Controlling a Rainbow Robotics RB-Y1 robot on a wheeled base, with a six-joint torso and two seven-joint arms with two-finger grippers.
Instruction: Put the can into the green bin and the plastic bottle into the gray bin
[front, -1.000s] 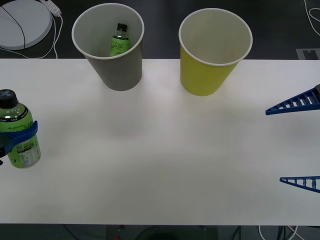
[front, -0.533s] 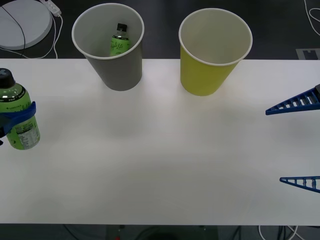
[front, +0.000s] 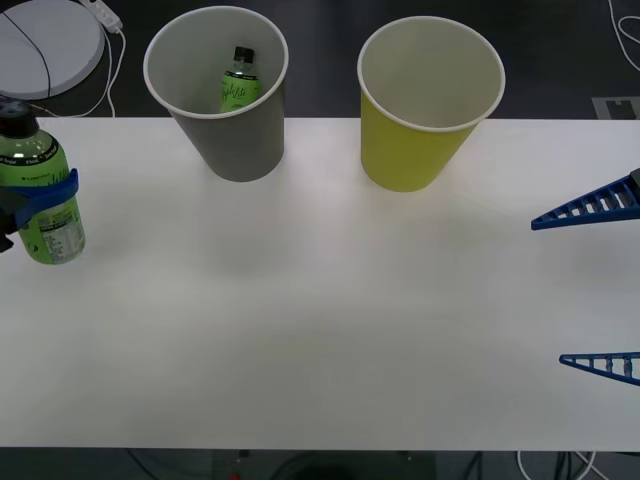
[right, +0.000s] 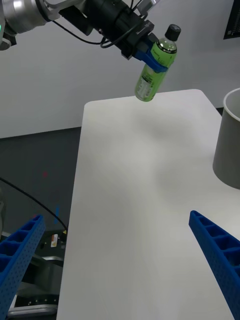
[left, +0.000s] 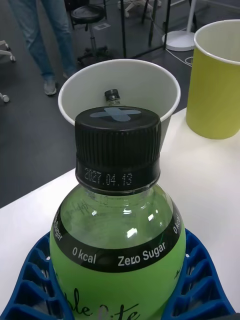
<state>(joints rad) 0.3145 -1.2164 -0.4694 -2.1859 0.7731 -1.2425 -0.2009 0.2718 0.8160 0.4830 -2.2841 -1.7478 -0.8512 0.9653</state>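
White table (front: 320, 330) carries both bins; left gripper (front: 40, 195) clamps the plastic bottle (front: 40, 205) upright in the air at its left edge, clear for the gray bin (front: 225, 130), which already holds another bottle (front: 238, 82), while right gripper (front: 590, 290) waits spread wide beside the green bin (front: 420, 130).

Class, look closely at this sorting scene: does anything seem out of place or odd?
Nothing is spilled or damaged. One oddity: the gray bin already holds a green bottle, while the left gripper holds another plastic bottle off the table. The green bin looks empty. The right gripper waits open.
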